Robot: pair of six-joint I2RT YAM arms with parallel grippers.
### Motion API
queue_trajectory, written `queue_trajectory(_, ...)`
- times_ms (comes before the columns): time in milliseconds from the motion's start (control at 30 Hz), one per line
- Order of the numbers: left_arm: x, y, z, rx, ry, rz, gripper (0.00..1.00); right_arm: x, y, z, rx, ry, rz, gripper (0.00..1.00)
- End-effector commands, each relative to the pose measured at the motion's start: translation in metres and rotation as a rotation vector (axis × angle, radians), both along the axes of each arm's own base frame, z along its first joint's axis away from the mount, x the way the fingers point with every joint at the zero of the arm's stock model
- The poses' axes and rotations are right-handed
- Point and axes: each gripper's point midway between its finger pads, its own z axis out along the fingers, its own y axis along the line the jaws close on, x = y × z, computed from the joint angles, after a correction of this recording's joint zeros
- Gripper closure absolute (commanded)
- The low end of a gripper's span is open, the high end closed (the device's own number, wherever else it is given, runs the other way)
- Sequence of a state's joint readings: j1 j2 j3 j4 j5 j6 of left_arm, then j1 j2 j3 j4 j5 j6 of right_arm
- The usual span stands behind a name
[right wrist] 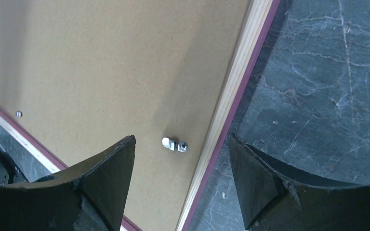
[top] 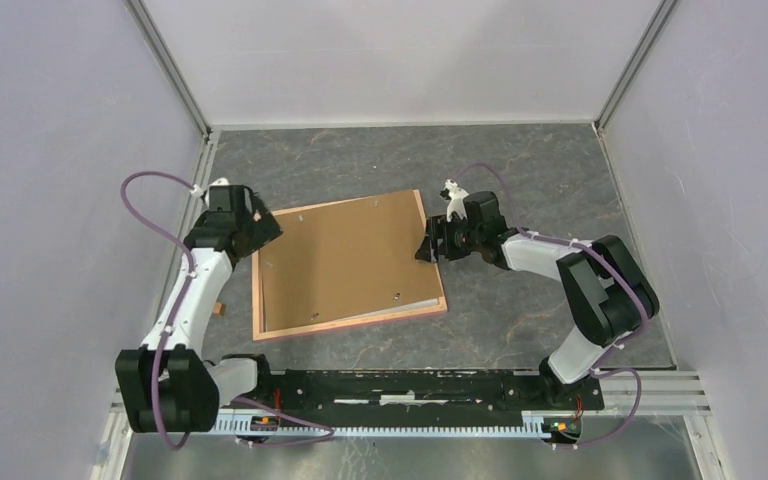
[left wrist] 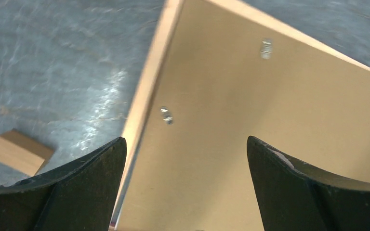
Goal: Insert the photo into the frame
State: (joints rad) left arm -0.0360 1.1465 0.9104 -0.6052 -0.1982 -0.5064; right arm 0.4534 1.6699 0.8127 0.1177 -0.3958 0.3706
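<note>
Right hand (right wrist: 182,142) apart, empty, straddling frame (top: 355,322) rail by clip (right wrist: 174,144); left hand (left wrist: 185,144) wide apart over far-left corner. Frame face-down on desk (top: 520,170), board (top: 345,265) in it, photo hidden. Risk: I bump rail, board skews.

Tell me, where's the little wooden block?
In the left wrist view, the wooden block lies on the table, left of the frame.
</note>
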Motion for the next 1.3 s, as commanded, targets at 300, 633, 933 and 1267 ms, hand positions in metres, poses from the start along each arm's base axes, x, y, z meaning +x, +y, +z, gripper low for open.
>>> queue_trajectory(300,0.013,0.018,-0.080,-0.313,0.109,0.125,0.00,-0.007,-0.007,0.011,0.059,-0.057,0.048,0.23)
queue_trajectory(633,-0.012,0.002,-0.109,-0.387,0.194,0.128,0.00,-0.017,-0.016,0.008,0.048,-0.036,0.043,0.23)
queue_trajectory(933,-0.015,0.048,-0.077,-0.167,0.043,0.276,0.00,-0.020,-0.022,0.008,0.045,-0.037,0.041,0.23)
queue_trajectory(1267,-0.022,0.029,-0.112,-0.285,0.112,0.287,0.00,-0.033,-0.016,0.013,0.097,-0.012,0.070,0.29)
